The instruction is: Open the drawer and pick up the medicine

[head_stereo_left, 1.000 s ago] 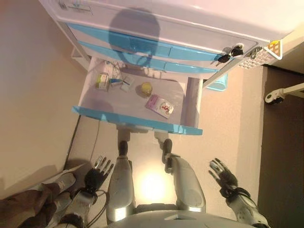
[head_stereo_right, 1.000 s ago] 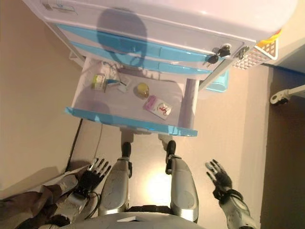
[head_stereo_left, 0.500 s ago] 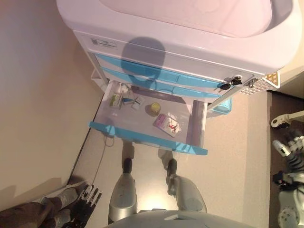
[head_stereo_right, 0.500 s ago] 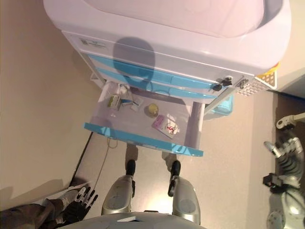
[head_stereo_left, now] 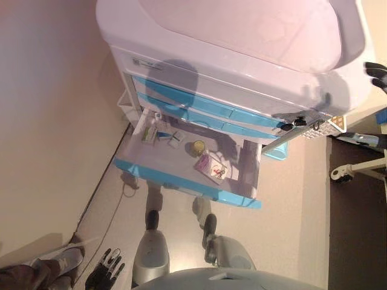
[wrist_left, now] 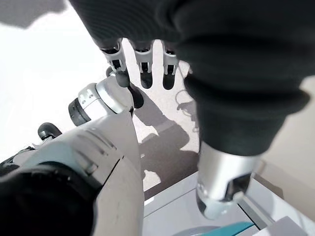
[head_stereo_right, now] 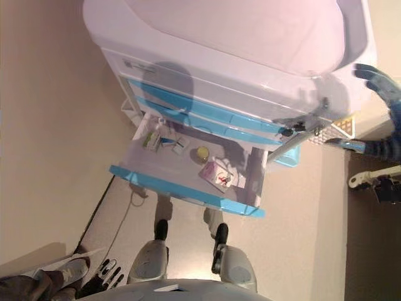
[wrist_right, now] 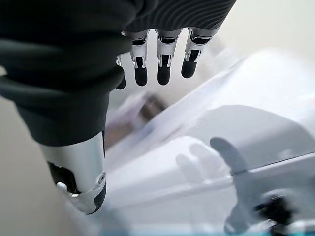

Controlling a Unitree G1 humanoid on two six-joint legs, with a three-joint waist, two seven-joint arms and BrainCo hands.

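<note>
Medicine packet (head_stereo_left: 210, 167) lies flat in the open drawer (head_stereo_left: 181, 179), well apart from both hands. It looks light and thin; pinch an edge. Left hand (head_stereo_left: 104, 277) and right hand (head_stereo_right: 378, 79) have straight fingers, holding nothing.

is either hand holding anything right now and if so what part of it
Nothing is held. The left hand hangs open low by the floor; the right hand is open, raised beside the cabinet.
</note>
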